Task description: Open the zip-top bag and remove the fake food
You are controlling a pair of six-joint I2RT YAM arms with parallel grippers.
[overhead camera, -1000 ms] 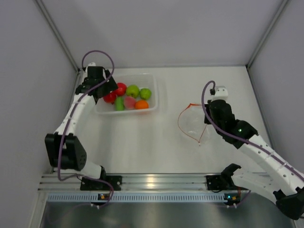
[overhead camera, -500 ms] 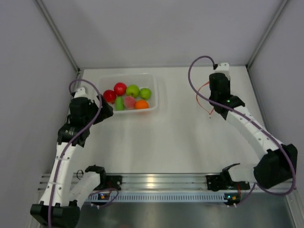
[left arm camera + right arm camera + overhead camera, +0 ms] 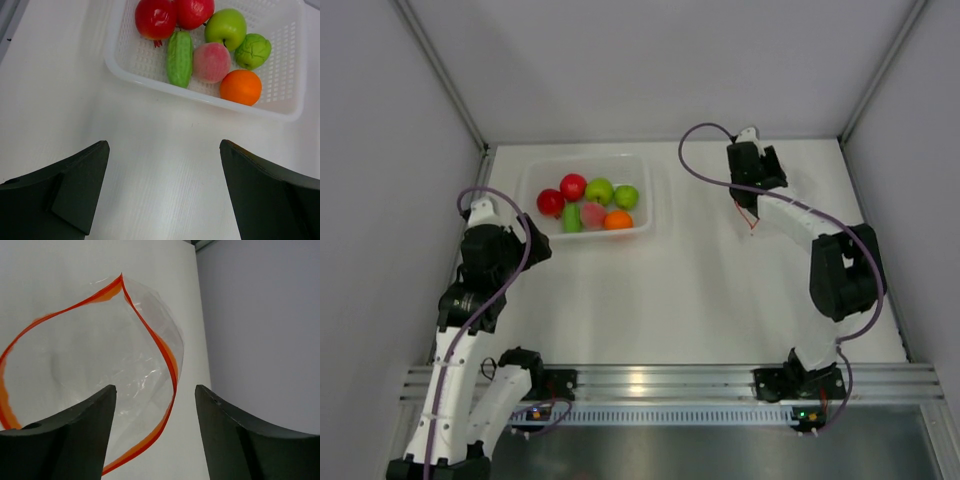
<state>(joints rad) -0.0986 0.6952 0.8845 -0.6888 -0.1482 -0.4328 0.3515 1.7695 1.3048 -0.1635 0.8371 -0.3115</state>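
Our left hand (image 3: pixel 164 146) hovers with fingers spread wide over the counter (image 3: pixel 160 200), near the tub (image 3: pixel 200 96) that holds the fake food (image 3: pixel 212 61). Our right hand (image 3: pixel 155 389) is spread too. The zip-top bag (image 3: pixel 100 355) gapes open just before it, toward the counter's far right.

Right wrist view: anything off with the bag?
Nothing damaged or spilled. The bag is empty and its mouth gapes wide, the orange zipper strip bowed into a loop, just ahead of the open right gripper. The fruit all sits in the white basket, as the left wrist view shows.
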